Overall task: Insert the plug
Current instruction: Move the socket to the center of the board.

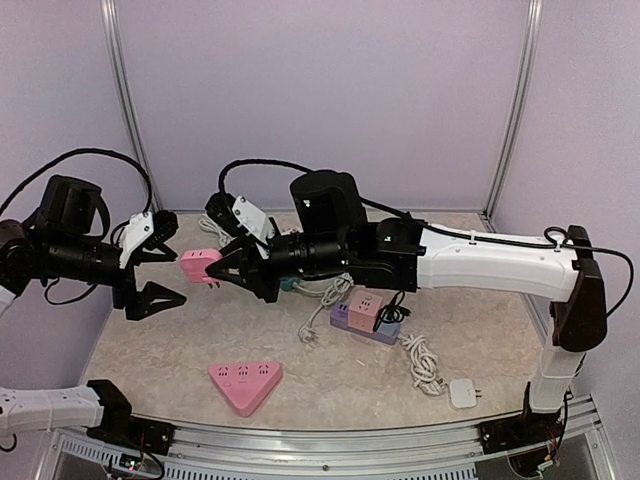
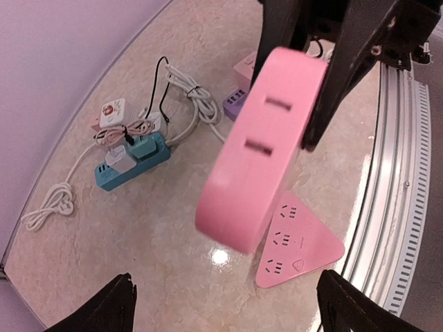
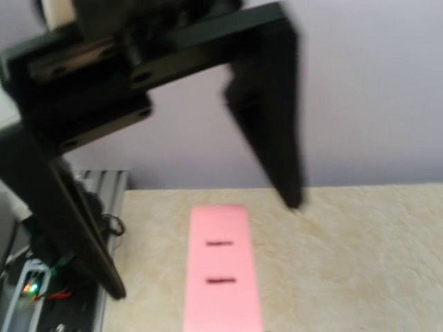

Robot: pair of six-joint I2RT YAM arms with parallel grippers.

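Observation:
The pink plug (image 1: 199, 266), a rounded block with two slots in its face, hangs in the air over the left of the table. My right gripper (image 1: 224, 268) is shut on it from the right. In the left wrist view the plug (image 2: 259, 145) fills the middle, with the right gripper's black fingers (image 2: 336, 83) on it. My left gripper (image 1: 176, 272) faces the plug from the left, open and a little apart from it, its tips at the bottom corners (image 2: 225, 301). A pink triangular power strip (image 1: 246, 384) lies flat near the front edge (image 2: 301, 243). The right wrist view shows the plug (image 3: 221, 277) and the left gripper's spread fingers (image 3: 270, 124).
A purple and pink power strip (image 1: 364, 316) lies mid-table. A teal strip (image 2: 131, 162) lies behind with white cables (image 1: 330, 295). A white charger (image 1: 463, 392) sits front right. A metal rail (image 2: 394, 207) runs along the front edge, and walls close off the back and sides.

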